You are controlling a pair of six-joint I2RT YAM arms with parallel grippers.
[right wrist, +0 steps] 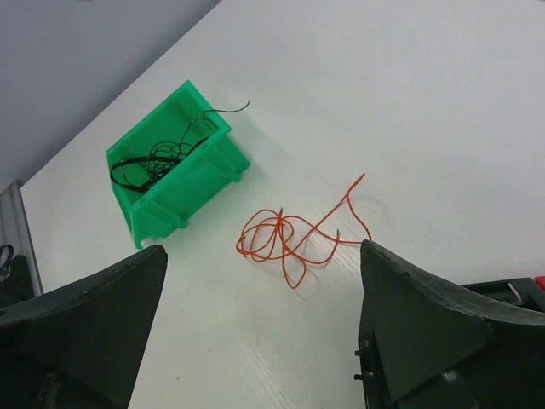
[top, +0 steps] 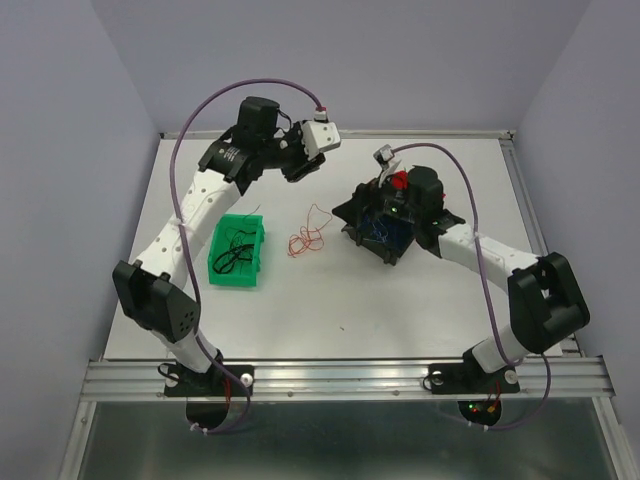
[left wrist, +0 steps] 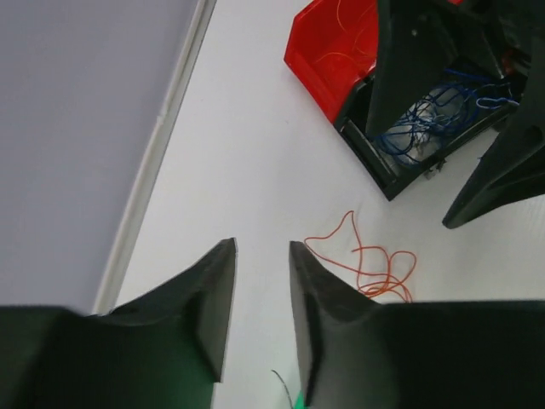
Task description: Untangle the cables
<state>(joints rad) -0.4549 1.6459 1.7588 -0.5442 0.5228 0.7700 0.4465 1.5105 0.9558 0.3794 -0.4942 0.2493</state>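
Observation:
A thin red cable point(top: 308, 238) lies curled on the white table between the bins; it also shows in the left wrist view point(left wrist: 368, 261) and the right wrist view point(right wrist: 288, 238). Black cables point(top: 232, 252) lie in a green bin point(top: 252, 225), also seen in the right wrist view point(right wrist: 179, 183). Blue cables point(left wrist: 430, 115) lie in a black bin point(top: 385, 240). My left gripper point(top: 298, 167) is open and empty, raised at the back, behind the red cable point(left wrist: 261, 256). My right gripper point(top: 346, 200) is wide open and empty above the black bin, facing the red cable point(right wrist: 264, 256).
A red bin point(left wrist: 328, 51) holding a thin orange-red wire stands behind the black bin, near the table's back edge point(left wrist: 162, 145). The grey back wall rises behind it. The right arm's fingers point(left wrist: 498, 175) are above the black bin.

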